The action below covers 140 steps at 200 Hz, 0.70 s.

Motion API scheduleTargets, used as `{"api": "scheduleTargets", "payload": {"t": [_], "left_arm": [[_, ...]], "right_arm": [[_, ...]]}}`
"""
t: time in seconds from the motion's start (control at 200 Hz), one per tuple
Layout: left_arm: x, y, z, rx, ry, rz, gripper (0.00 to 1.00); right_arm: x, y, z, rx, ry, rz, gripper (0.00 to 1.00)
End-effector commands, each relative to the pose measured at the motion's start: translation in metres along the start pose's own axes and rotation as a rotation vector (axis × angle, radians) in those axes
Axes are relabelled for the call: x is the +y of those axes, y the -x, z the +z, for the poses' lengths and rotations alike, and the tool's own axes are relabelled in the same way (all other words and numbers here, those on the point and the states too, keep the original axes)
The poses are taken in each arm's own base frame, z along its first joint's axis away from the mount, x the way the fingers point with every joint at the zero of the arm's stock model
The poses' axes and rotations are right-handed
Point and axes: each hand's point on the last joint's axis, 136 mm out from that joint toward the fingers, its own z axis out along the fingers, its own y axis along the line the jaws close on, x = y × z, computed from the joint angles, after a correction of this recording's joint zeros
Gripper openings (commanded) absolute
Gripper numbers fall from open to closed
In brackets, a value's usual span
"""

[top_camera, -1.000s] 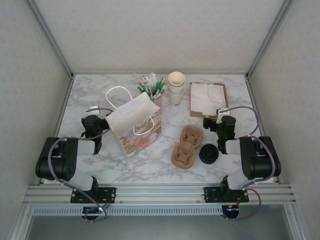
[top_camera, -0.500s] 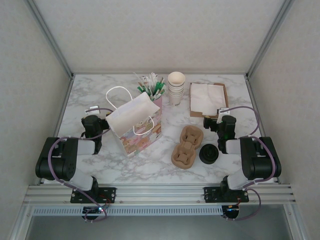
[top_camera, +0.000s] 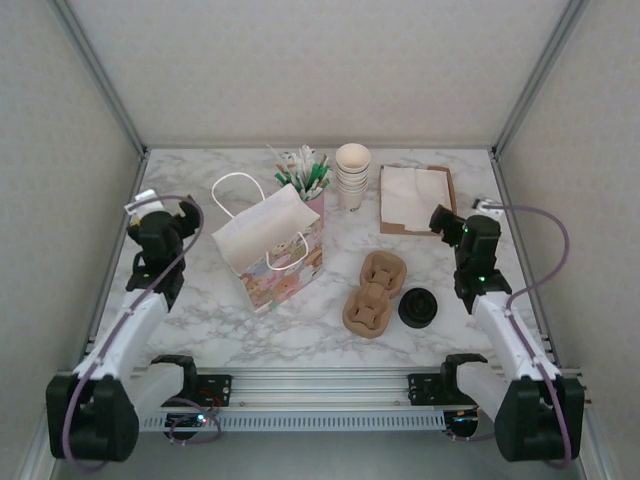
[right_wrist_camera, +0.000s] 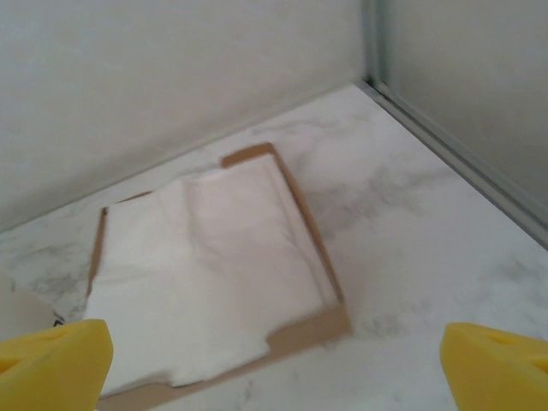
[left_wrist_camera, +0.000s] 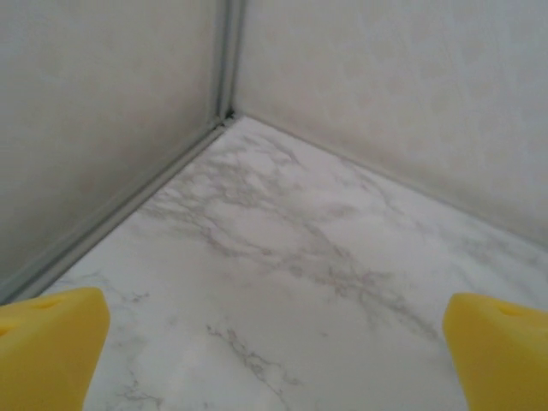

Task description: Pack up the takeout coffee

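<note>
Now both arms stand stretched forward where a second ago they sat folded, elbows tucked back by the near rail [top_camera: 320, 382]. The left gripper [left_wrist_camera: 274, 364] has swung out toward the left wall, the right gripper [right_wrist_camera: 274, 368] toward the right wall. Nothing on the table [top_camera: 300, 340] has shifted. Both pairs of jaws gape as wide as they go and hold nothing. We see the blocky, matte yellow fingers [left_wrist_camera: 47, 342] at the bottom corners of each wrist view.

Nearest us, the takeout coffee [top_camera: 418, 307] stands upright on the white, grey-veined marble, its round black lid facing up. It is just right of the carrier [top_camera: 373, 293] and left of the right arm. We cannot tell whether cup and carrier touch. The carrier is moulded brown pulp with rounded hollows.

Farther left stands a paper gift bag [top_camera: 280, 270], pastel-printed, with white cord handles and a white sheet over its mouth.

Behind it we see a bunch of green and white sticks [top_camera: 303, 170], a stack of cream cups [top_camera: 352, 175], and a flat brown cardboard tray [top_camera: 447, 195] holding rumpled white napkins [right_wrist_camera: 205, 265].
</note>
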Motion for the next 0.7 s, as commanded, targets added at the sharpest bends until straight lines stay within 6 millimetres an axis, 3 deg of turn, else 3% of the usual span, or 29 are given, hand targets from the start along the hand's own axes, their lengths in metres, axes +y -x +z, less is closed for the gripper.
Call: {"api": "scheduleTargets", "payload": {"t": [0.0,0.065,0.105,0.285,0.38,0.45,0.581,0.696], "left_arm": [[0.049,0.012,-0.044,0.074,0.249,-0.229,1.0],[0.074,0.019,-0.07,0.046,0.369,-0.409,1.0],[0.072,0.027,-0.079,0.035,0.339,-0.432,1.0],[0.0,0.058,-0.097,0.103,-0.1,-0.36,1.0],[-0.03,0.055,-0.101,0.178,-0.254,-0.282,1.0],[-0.04,0.044,-0.102,0.225,-0.309,-0.212,1.0],[-0.036,0.031,-0.108,0.225,-0.333,-0.189,1.0],[-0.036,0.035,-0.122,0.168,-0.393,-0.171,1.0]], "right_arm": [[-0.03,-0.006,-0.025,0.089,-0.155,0.21,0.99],[-0.026,-0.005,-0.033,0.135,-0.146,0.236,0.99],[-0.024,-0.006,-0.036,0.166,-0.147,0.25,0.99],[-0.002,-0.001,-0.053,0.301,-0.075,0.239,0.99],[0.015,0.002,-0.067,0.367,0.003,0.213,0.99],[0.024,0.006,-0.076,0.392,0.051,0.211,0.99],[0.043,0.014,-0.087,0.427,0.14,0.226,0.98],[0.068,0.028,-0.092,0.464,0.222,0.23,0.96]]}}
